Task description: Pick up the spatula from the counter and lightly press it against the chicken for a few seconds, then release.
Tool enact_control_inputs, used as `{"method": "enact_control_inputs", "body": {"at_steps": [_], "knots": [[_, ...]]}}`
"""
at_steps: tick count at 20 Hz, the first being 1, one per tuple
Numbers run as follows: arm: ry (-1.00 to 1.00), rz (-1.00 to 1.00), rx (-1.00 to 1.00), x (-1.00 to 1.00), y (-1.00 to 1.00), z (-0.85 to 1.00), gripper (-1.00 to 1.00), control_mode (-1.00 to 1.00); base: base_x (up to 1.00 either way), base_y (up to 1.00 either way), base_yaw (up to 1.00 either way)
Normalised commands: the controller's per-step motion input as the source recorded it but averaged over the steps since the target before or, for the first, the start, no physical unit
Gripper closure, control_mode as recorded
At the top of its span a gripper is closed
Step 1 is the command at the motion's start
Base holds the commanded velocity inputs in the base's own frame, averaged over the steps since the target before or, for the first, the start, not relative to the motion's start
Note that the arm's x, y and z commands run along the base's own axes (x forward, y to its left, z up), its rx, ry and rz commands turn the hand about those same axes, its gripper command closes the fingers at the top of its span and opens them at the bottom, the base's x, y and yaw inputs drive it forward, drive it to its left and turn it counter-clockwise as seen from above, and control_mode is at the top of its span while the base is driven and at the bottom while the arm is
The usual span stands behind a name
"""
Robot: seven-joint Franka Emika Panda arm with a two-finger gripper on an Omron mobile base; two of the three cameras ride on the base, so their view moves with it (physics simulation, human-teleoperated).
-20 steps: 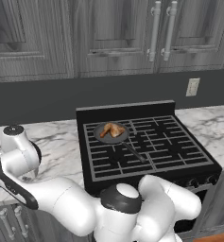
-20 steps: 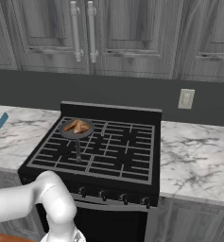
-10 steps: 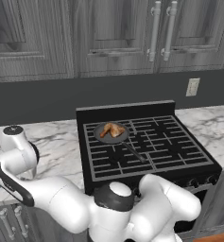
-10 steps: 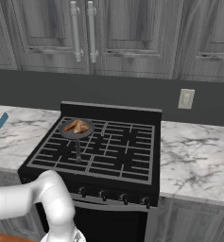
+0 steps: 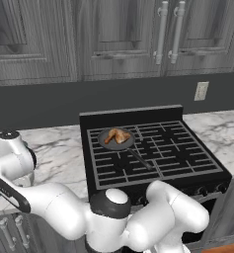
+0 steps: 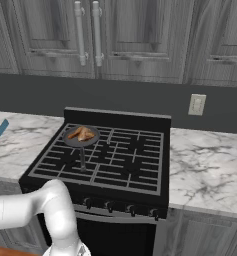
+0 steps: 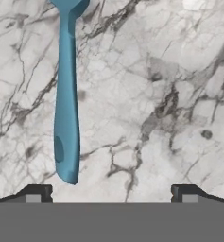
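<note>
The blue spatula (image 7: pixel 66 94) lies flat on the marble bench (image 7: pixel 156 94), untouched. In the hand view its slim handle runs from the top edge down the left side of the frame and ends in a rounded tip at lower left. In the right base view it shows at the far left edge (image 6: pixel 0 131), well apart from the chicken (image 6: pixel 82 133) in the small frying pan (image 6: pixel 70 140) on the stove (image 6: pixel 140 160).

The gripper (image 7: pixel 111 191) is spread wide and holds nothing. Its two fingertips (image 7: pixel 38 193) rise at the bottom of the frame.

The risk is alignment. The handle sits close to the left fingertip rather than midway between the two, so a straight descent could land that finger on the handle — or closing could shove it sideways. On smooth marble the slender handle would probably skid or roll, and a grip caught only at the tip could let the blade end swing.
</note>
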Motion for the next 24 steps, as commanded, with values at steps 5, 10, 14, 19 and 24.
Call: {"method": "enact_control_inputs", "body": {"at_steps": [5,10,14,19,24], "knots": [[0.02,0.00,-0.01,0.10,0.12,-0.09,-1.00,-1.00,0.00,0.00,0.00],[0.03,0.00,-0.01,0.08,0.09,-0.13,-1.00,-1.00,0.00,0.00,0.00],[0.02,0.00,-0.01,0.09,0.09,-0.15,-1.00,-1.00,0.00,0.00,0.00],[0.02,0.00,-0.01,0.09,0.10,-0.12,-1.00,-1.00,0.00,0.00,0.00],[0.01,0.00,-0.01,0.09,0.10,-0.11,-1.00,-1.00,0.00,0.00,0.00]]}}
